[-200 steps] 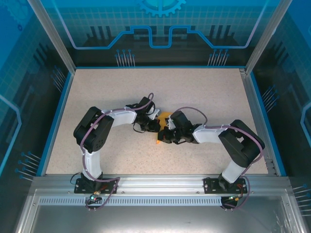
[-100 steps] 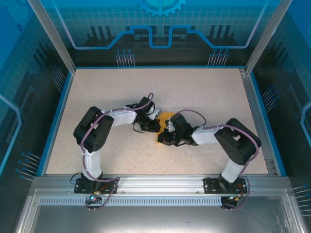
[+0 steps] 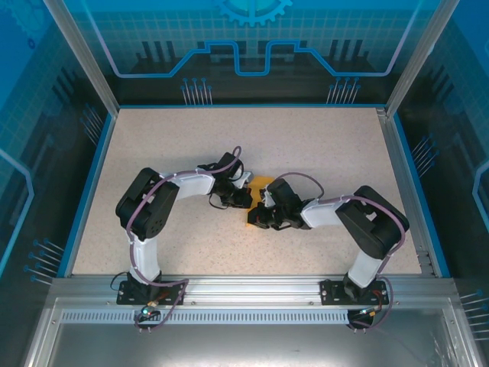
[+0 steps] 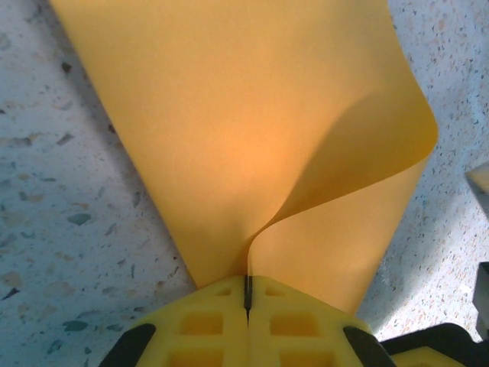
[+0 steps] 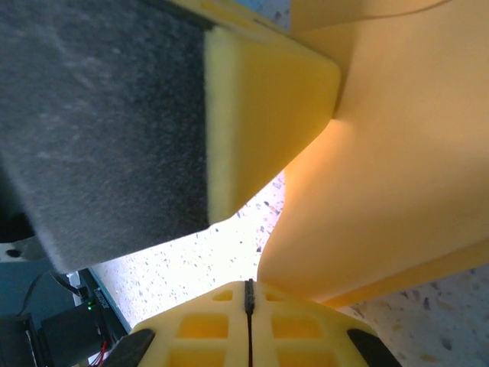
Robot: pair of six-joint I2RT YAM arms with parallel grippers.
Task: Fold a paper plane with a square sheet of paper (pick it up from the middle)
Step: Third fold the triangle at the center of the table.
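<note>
- Progress: early-to-mid, by the look of it. No pointed dart shape or centre ridge anywhere yet.
- Done so far, as far as visible: the square sheet of paper (image 3: 262,183) off flat, bent over on itself and gripped from both sides.
- Left to do, prob.: flatten the bend into a sharp crease, then nose & wing folds. Number of folds already made can't be told, w/ most of the sheet hidden under the wrists in the top view.
- left gripper (image 3: 241,196): fingers pressed together (image 4: 247,294), pinching the sheet (image 4: 252,138) right where the curl starts.
- right gripper (image 3: 257,217): fingers also pressed together (image 5: 248,302), sheet (image 5: 382,153) running down to the tips. Looks pinched, though the contact itself isn't fully clear.
- Location: mid-table (image 3: 321,145), between the two grippers, which sit just beside each other. Only small orange bits visible from above.
- Look: plain orange-yellow, thin, smooth, no print. One flap rolled over in a soft round loop, not a crisp fold. Straight edges tapering toward the left fingers, lower layer lying on the speckled top.
- Handling guess: floppy, likely to spring back if released before pressing.
</note>
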